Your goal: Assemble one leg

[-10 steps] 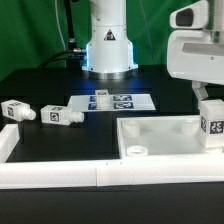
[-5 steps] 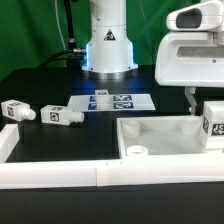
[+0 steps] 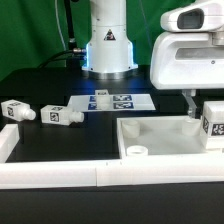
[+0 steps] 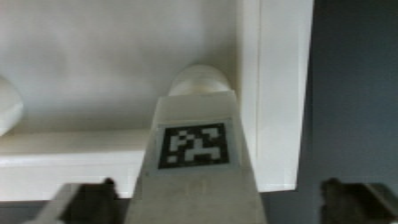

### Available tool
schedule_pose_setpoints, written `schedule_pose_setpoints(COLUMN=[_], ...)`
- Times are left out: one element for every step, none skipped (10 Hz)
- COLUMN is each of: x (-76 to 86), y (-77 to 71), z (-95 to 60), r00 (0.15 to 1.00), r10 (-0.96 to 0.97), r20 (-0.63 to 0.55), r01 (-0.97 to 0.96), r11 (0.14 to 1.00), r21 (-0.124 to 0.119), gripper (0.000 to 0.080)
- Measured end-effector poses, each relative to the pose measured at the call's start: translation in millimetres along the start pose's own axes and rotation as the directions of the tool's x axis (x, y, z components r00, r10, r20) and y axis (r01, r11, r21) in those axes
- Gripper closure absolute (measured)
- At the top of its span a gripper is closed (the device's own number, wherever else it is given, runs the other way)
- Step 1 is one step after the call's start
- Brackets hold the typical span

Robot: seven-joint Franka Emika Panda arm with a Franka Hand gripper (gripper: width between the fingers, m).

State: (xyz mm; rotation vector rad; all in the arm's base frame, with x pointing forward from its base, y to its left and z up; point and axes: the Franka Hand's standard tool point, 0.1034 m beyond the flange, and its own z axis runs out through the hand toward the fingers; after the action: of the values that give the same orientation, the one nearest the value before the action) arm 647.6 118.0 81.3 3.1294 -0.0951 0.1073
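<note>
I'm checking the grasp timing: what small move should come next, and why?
Probably close the fingers on the leg: in the wrist view it sits between them with a gap showing on each side, so it seems not yet gripped.

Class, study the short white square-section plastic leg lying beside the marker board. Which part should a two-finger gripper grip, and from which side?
Probably grip the short white square-section plastic leg at mid-length, across its two long flat side faces, coming from above. It lies on its side on the black table, those faces parallel, with free space on both sides.
</note>
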Motion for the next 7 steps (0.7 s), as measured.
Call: schedule_pose_setpoints(x=[0.0,0.0,0.1,0.1,-1.9,-4.8,-4.9], y=[0.0,0.9,1.9,2.3,2.9,2.8,3.5], z=[0.0,0.1,0.2,0.2,0.6,1.2,1.2], r00=[1.000,0.999,0.994,0.987,0.940,0.861,0.767], r10=[0.019,0.034,0.106,0.163,0.340,0.508,0.641], r20=[0.000,0.001,0.000,0.000,-0.003,-0.008,-0.012], r01=[-0.019,-0.034,-0.106,-0.163,-0.340,-0.508,-0.641], r11=[1.000,0.999,0.994,0.987,0.940,0.861,0.767], r21=[0.000,-0.001,-0.002,-0.002,-0.012,-0.021,-0.021], gripper=[0.0398,0.0398,0.0512,0.0512,0.0512,0.0512,0.0512])
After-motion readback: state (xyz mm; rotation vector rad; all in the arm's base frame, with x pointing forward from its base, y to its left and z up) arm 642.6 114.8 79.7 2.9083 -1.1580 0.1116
